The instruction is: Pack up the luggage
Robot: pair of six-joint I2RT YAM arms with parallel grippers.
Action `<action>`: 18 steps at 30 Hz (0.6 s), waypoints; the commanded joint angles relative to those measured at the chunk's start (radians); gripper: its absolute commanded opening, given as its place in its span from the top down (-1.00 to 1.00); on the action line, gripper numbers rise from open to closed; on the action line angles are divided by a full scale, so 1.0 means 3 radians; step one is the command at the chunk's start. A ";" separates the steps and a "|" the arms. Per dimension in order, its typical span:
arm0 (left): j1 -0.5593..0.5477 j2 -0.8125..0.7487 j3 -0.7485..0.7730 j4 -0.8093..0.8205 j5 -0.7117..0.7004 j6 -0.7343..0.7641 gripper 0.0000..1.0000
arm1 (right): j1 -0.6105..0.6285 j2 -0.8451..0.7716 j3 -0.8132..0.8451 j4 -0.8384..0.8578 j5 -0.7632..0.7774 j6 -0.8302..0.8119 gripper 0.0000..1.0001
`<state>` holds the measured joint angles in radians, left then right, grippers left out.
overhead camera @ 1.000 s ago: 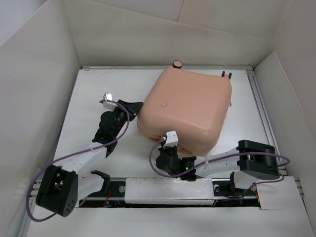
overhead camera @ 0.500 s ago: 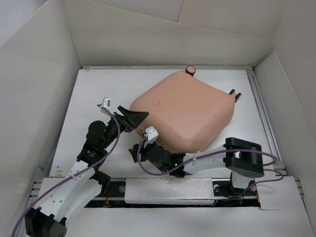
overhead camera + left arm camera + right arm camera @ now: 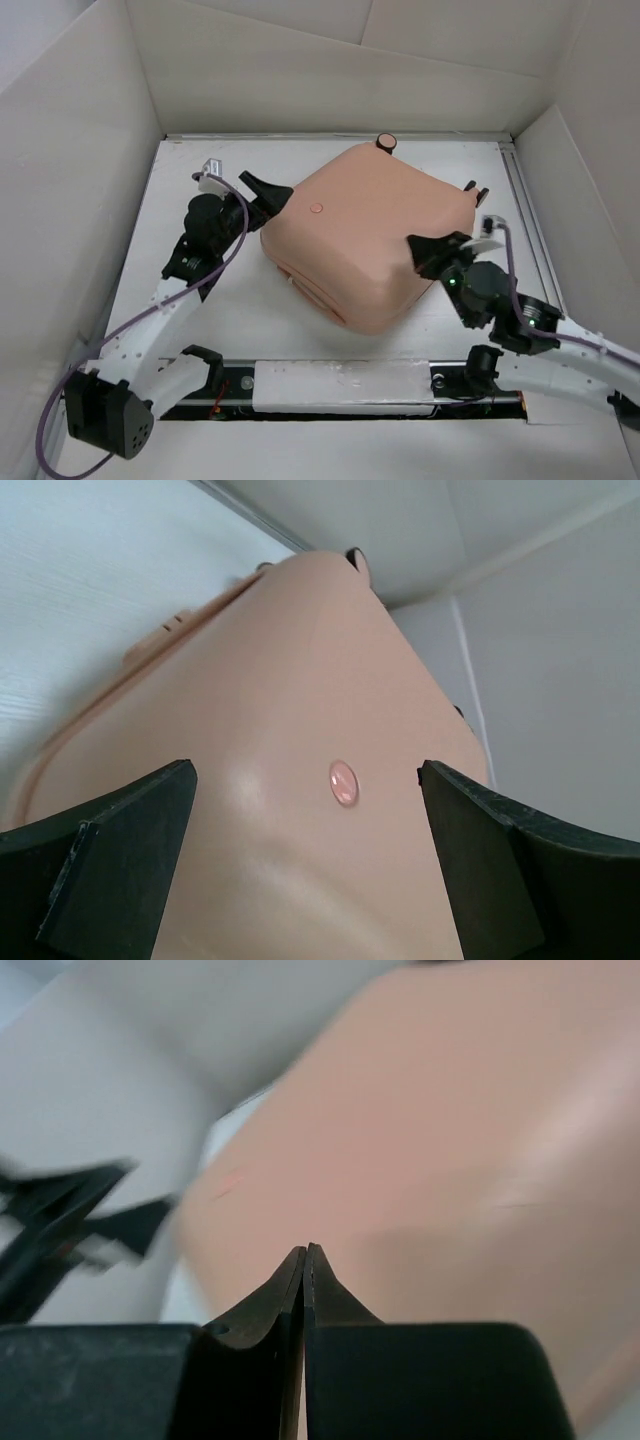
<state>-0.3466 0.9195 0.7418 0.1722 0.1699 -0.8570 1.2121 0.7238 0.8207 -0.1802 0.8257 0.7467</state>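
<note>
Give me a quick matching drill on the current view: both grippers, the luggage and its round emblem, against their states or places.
Things:
1. left gripper
2. right gripper
3. luggage
4. round emblem

States or places:
A. fingers pressed together, nothing between them
B. closed, peach-pink, the largest thing in view
C. fingers spread wide apart
D. small mark on the shell's top face

Pairs: 1-C, 2-A, 3-B, 4-D
</note>
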 commanded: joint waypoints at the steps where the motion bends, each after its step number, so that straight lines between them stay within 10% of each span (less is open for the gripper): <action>1: 0.0066 0.0288 0.0395 -0.0017 -0.0213 0.0198 -0.85 | -0.0704 -0.0351 -0.0286 -0.1566 0.0474 0.0829 0.91; 11: 0.0577 0.1337 0.0672 -0.0027 0.0267 0.0228 -0.68 | -0.3210 0.0061 -0.0786 -0.0807 -0.1241 -0.0228 1.00; 18: 0.0414 0.1378 -0.0135 0.0851 0.0640 -0.0057 -0.56 | -0.3299 0.0659 -0.1029 0.0789 -0.2857 -0.0633 1.00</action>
<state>-0.1944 1.3582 0.7776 0.3157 0.2440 -0.8612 0.2054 0.8635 0.4763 -0.2615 0.2905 0.6308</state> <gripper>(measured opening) 0.787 0.009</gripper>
